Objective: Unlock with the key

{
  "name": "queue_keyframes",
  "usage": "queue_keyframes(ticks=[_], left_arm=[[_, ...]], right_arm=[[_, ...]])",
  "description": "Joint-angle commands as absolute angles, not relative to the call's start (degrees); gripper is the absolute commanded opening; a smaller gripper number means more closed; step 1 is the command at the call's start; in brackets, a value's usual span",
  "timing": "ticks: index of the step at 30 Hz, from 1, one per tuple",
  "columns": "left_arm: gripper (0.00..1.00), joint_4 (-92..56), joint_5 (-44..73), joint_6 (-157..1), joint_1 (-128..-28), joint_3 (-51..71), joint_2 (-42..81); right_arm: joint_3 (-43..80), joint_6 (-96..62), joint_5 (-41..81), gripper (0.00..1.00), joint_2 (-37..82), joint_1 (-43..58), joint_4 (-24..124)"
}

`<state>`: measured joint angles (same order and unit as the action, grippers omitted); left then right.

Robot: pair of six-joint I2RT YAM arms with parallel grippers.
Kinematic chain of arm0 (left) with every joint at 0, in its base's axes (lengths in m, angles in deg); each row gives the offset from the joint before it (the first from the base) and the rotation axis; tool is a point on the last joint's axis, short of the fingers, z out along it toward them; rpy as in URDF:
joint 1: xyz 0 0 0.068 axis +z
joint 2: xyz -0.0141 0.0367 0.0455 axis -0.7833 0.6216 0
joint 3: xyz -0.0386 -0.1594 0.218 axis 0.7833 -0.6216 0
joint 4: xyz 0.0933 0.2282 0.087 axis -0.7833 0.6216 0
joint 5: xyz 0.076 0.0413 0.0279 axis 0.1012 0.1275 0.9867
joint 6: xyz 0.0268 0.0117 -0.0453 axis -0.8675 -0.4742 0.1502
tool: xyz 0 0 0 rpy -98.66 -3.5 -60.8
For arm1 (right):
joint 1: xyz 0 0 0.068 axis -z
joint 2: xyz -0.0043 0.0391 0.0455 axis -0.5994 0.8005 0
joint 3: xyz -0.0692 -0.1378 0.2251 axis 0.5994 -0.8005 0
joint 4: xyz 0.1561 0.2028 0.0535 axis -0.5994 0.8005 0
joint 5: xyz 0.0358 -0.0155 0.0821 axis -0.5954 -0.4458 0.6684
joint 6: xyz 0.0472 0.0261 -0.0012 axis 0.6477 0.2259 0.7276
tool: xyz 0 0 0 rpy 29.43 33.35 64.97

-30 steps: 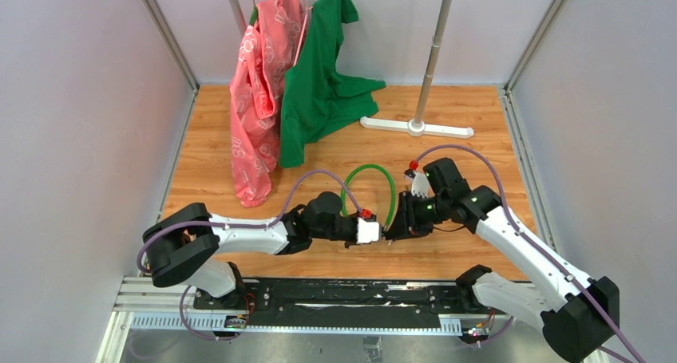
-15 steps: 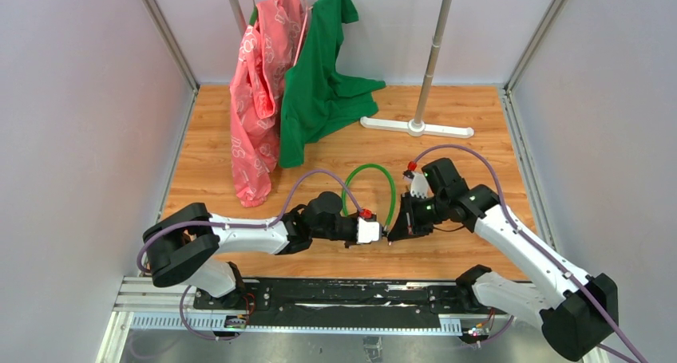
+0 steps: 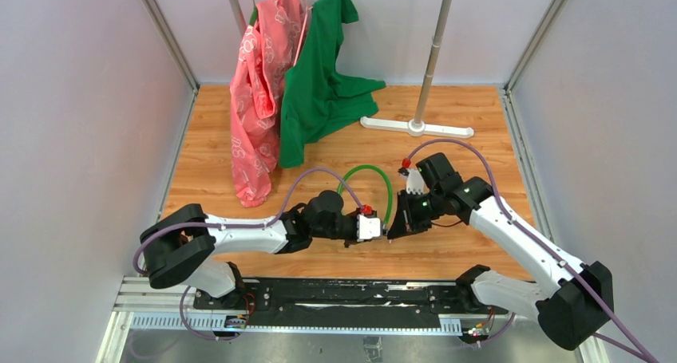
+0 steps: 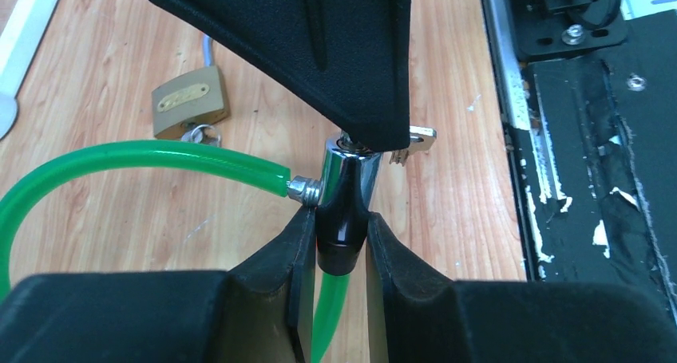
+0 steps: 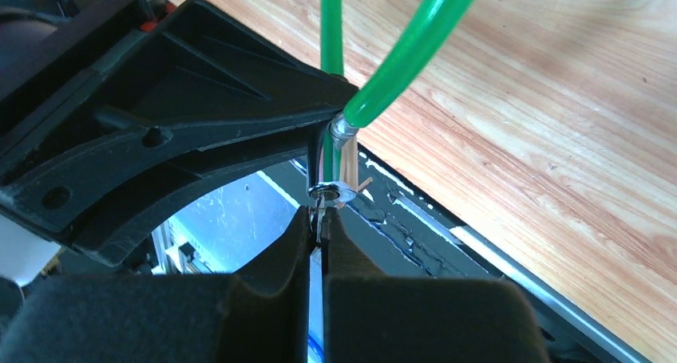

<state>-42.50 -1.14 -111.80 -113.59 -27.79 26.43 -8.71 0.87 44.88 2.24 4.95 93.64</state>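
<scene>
- Wood-grain tabletop [image 3: 203, 171] between pale walls: at the back, a pink garment [image 3: 259, 92] and a green garment [image 3: 319, 84] hang from a white rack [image 3: 431, 60], both trailing onto the boards.
- My left gripper [image 3: 377, 230] lies low near the front edge. Its fingers [image 4: 295, 251] are clamped on the dark lower part of the lock barrel [image 4: 345, 195] of the green cable lock [image 3: 369, 170], whose loop arches away toward the rack.
- A brass padlock [image 4: 190, 101] with a small bunch of keys [image 4: 201, 133] rests on the wood just beyond the cable, apart from both grippers.
- My right gripper [image 5: 318, 219] meets the left one tip to tip. Its fingers are pressed together on the key [image 4: 417, 136], a thin silvery sliver held at the barrel's chrome end. I cannot tell how deep it sits in the keyway.
</scene>
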Motion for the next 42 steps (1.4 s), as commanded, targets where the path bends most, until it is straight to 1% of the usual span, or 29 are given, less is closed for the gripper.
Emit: queue_keyframes(ticks=[1,6,11,18,20,25,30,35,39,42], left_arm=[[0.0,-47.23,3.29,-112.22,-114.93,-24.65,23.68],[0.0,-47.76,11.93,-114.89,-116.43,-24.73,22.4],[0.0,-49.02,17.11,-117.38,-117.67,-24.71,20.15],[0.0,-52.54,22.27,-120.14,-119.07,-25.81,16.02],[0.0,-53.39,22.45,-120.38,-119.34,-26.26,14.95],[0.0,-57.07,27.85,-121.5,-121.23,-27.58,13.79],[0.0,-60.91,32.53,-123.21,-123.19,-27.92,14.24],[0.0,-65.45,36.52,-124.9,-124.43,-27.44,15.7],[0.0,-67.03,39.72,-126.23,-125.4,-26.01,17.13],[0.0,-68.06,40.44,-126.47,-125.65,-25.53,18.2]], right_arm=[[-10.63,12.55,35.57,0.0,2.74,5.28,93.7],[-16.1,27.86,39.62,0.0,-1.96,6.41,84.16],[-15.55,35.57,38.48,0.0,-5.6,7.76,83.42],[-18.1,47.56,42.82,0.0,-8.17,8.7,78.37],[-18.18,50.98,42.26,0.0,-9.66,8.78,77.78],[-20.92,62.74,40.05,0.0,-15.2,8.82,74.19],[-22.76,73.55,36.71,0.0,-20.56,8.79,74.58],[-22.53,79.87,33.86,0.0,-23.15,8.7,77.35],[-20.52,80.29,33.95,0.0,-22.12,8.69,80.74],[-21.01,80.06,35.08,0.0,-21.46,8.67,79.85]])
